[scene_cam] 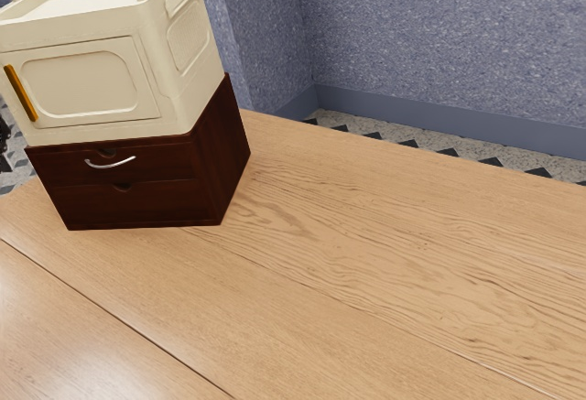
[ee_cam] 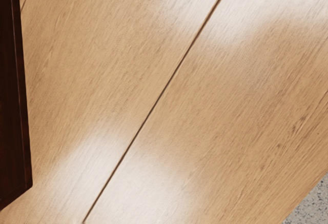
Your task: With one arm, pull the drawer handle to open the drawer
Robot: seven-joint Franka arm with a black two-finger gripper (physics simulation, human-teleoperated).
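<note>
Indoors, brown chest (scene_cam: 229,139) on table (scene_cam: 394,263), its upper drawer (scene_cam: 169,167) closed, silver handle (scene_cam: 111,167) on the chest's front, cream cabinet (scene_cam: 78,84) atop the chest, door shut, whether the gripper is open or closed I cannot tell.

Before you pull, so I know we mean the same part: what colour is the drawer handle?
Silvery; the handle shows best in the exterior view.

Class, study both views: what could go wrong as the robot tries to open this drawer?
The handle is thin and curved, so a grasp might slip off it. The white box stands on the chest, close above that handle, and could get bumped. A hard pull might drag the chest along the table instead of opening the drawer.
</note>
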